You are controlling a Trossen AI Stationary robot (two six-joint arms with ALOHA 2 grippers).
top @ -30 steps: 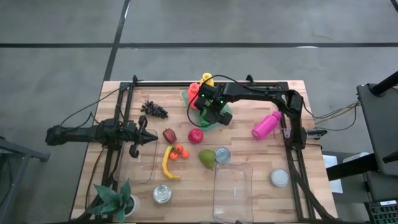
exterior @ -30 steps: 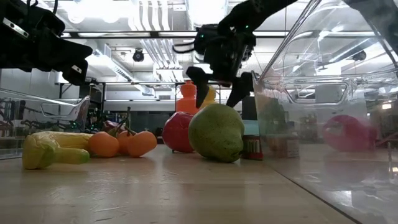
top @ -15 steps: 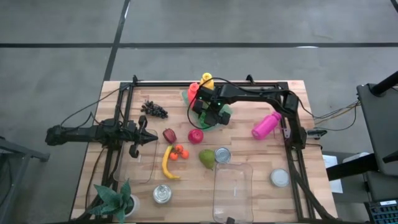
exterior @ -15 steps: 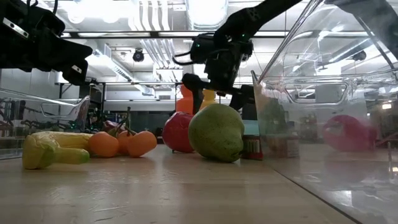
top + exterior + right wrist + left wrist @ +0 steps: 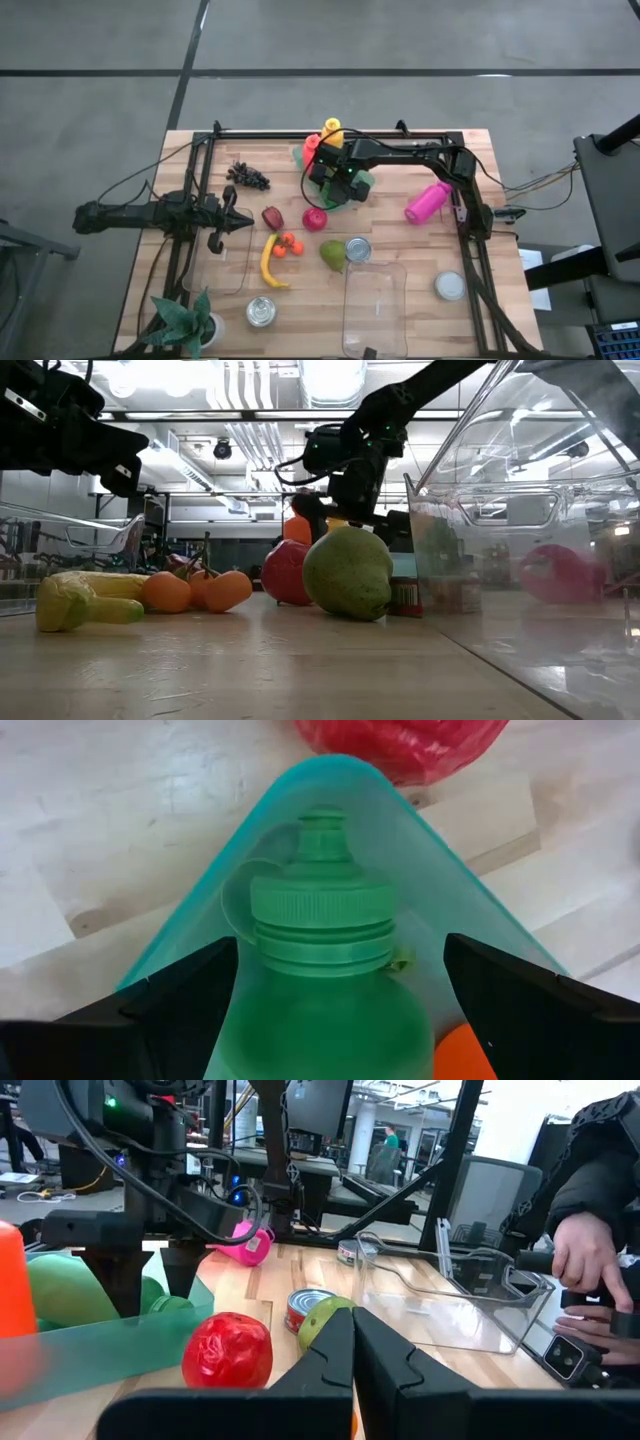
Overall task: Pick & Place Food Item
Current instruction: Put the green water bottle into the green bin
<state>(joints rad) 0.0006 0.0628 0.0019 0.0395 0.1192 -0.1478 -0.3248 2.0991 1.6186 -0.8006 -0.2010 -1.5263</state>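
As arm lowered, R gripper (image 5: 335,1010) astride green bottle (image 5: 320,990)

Your high view looks straight down on the whole table (image 5: 420,255). The low one sits at table-top height, near the green pear (image 5: 348,573). The left wrist faces across toward it (image 5: 322,1320); the right wrist looks closely down onto a green bottle (image 5: 320,970).
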